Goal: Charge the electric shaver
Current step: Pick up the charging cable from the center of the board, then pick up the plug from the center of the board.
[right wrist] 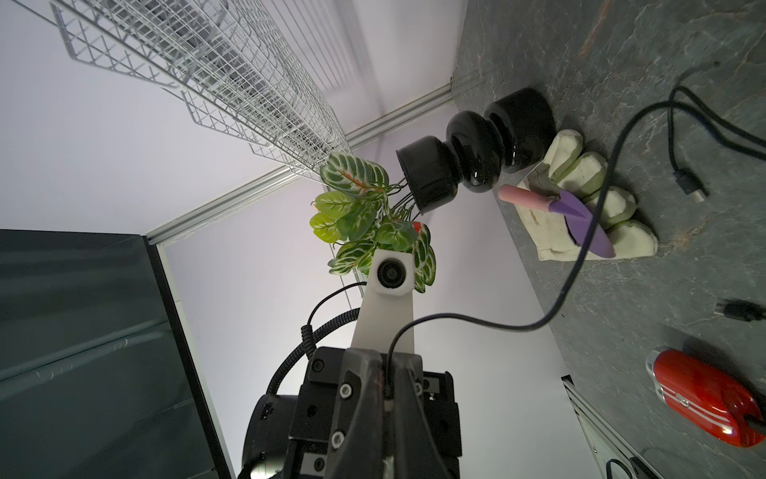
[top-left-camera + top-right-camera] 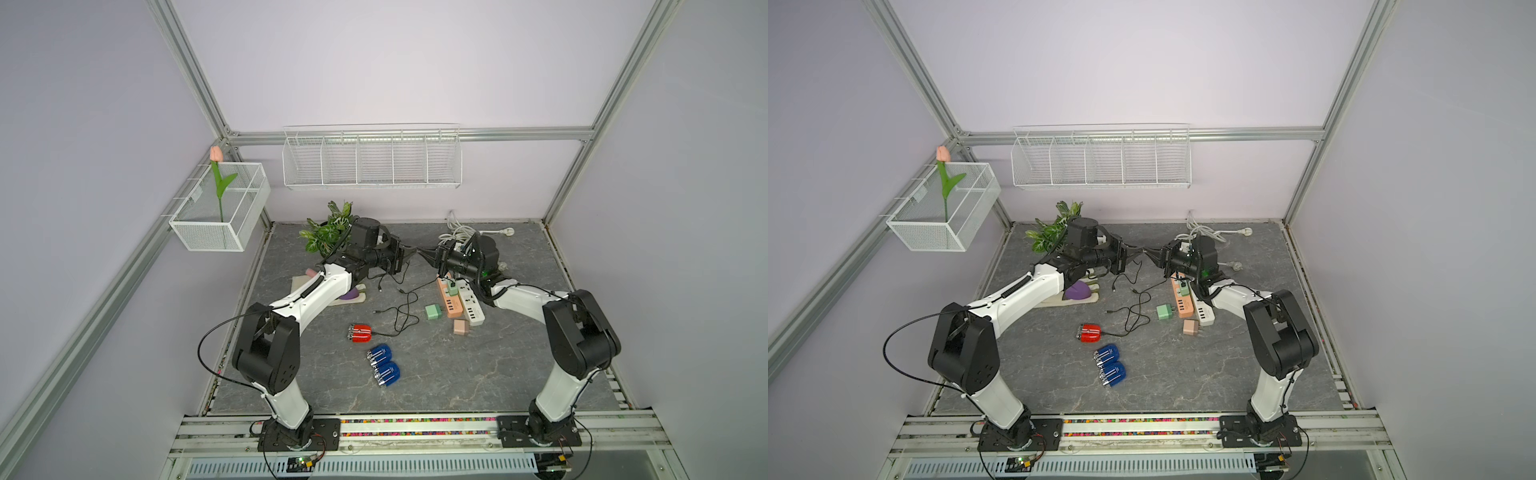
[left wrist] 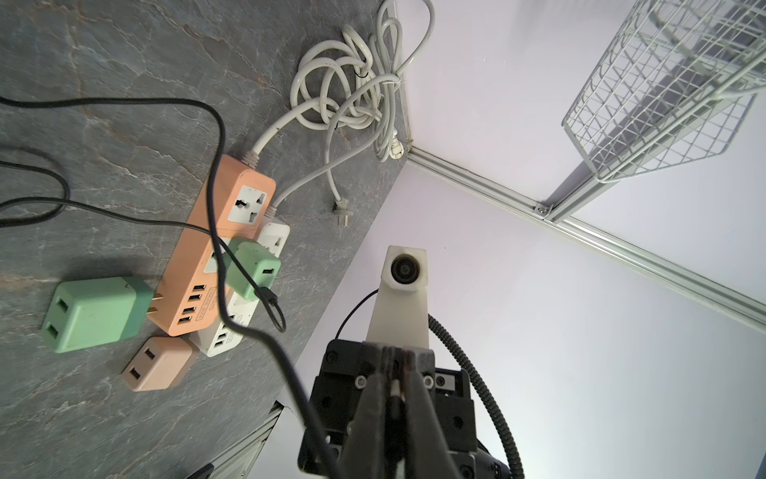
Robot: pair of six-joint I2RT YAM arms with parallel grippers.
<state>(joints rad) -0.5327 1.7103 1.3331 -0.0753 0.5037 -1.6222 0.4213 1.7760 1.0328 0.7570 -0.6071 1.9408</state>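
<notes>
Two end effectors meet tip to tip above the back half of the grey, stone-veined tabletop. My left end effector is pinched on a black cable. The right end effector is closed just as tightly on the same cable right beside it (each wrist view shows its fingers squeezed onto the cable). From there the cable sags to the tabletop, where I lose it among other black loops.

The red shaver lies flat nearer the front, well apart from both end effectors, with a black lead entering its end. Two blue shavers lie touching each other just in front of it.

On the right, an orange power strip and a white power strip lie side by side, with a small green charger plugged into the orange one. A loose green adapter and a pink adapter sit just beside the strips. Coiled white cords pile up against the back wall.

At back left stands a leafy plant in a black pot, with a pale glove and a purple trowel near it.

Lavender walls close the cell on three sides, framed by aluminium posts. A white wire shelf hangs on the back wall, and a wire basket holding a pink tulip hangs on the left wall.
</notes>
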